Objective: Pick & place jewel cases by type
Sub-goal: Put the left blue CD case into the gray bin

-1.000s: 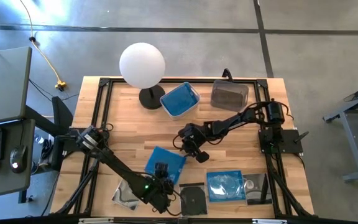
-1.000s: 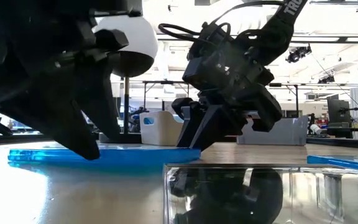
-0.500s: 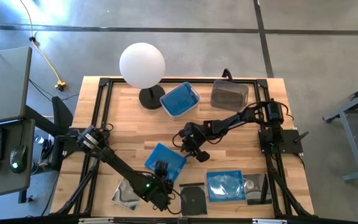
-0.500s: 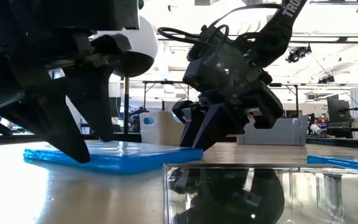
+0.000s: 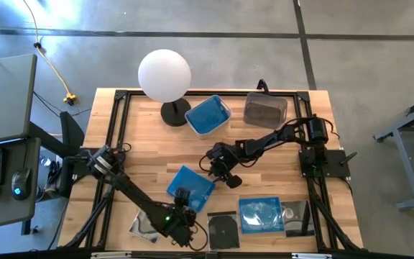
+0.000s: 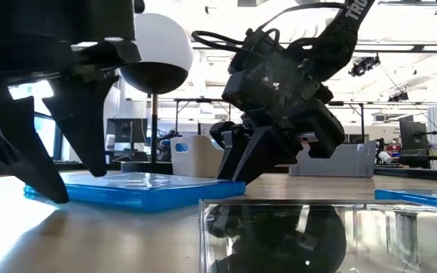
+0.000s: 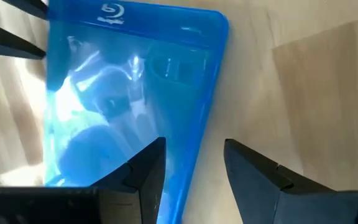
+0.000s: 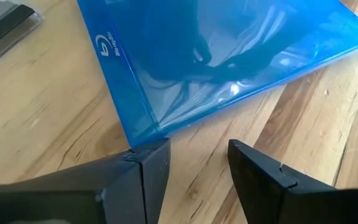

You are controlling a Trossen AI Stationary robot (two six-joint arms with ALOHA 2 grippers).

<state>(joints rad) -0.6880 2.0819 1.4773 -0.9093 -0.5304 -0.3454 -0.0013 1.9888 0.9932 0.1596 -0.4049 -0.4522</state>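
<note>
The left gripper (image 5: 180,208) sits low over the near edge of a blue case (image 5: 191,185) lying flat on the worktop (image 5: 142,147), its fingers spread with one over the case and one over bare wood, as you can see in the left wrist view (image 7: 191,165); it grips nothing. The right gripper (image 5: 221,173) stands at the opposite corner of the same blue case (image 8: 229,56), fingers also spread and empty, tips low by that corner.

Progress, as far as you can judge:
- Blue tub (image 5: 208,114) at the far side appears already to hold blue material; how many cases you cannot tell.
- Grey tub (image 5: 265,110) beside it shows dark contents, count likewise unclear.
- Left to sort: the blue case between the grippers; a second blue case (image 5: 261,214) near the front edge; a clear case with a dark disc tray (image 5: 223,232); a clear case (image 5: 295,218) at the front right; another clear case (image 5: 144,224) partly under the left arm.

The sorting looks partly done, with about five cases still on the worktop. A white globe lamp (image 5: 164,75) stands at the far side, apart from the work.
</note>
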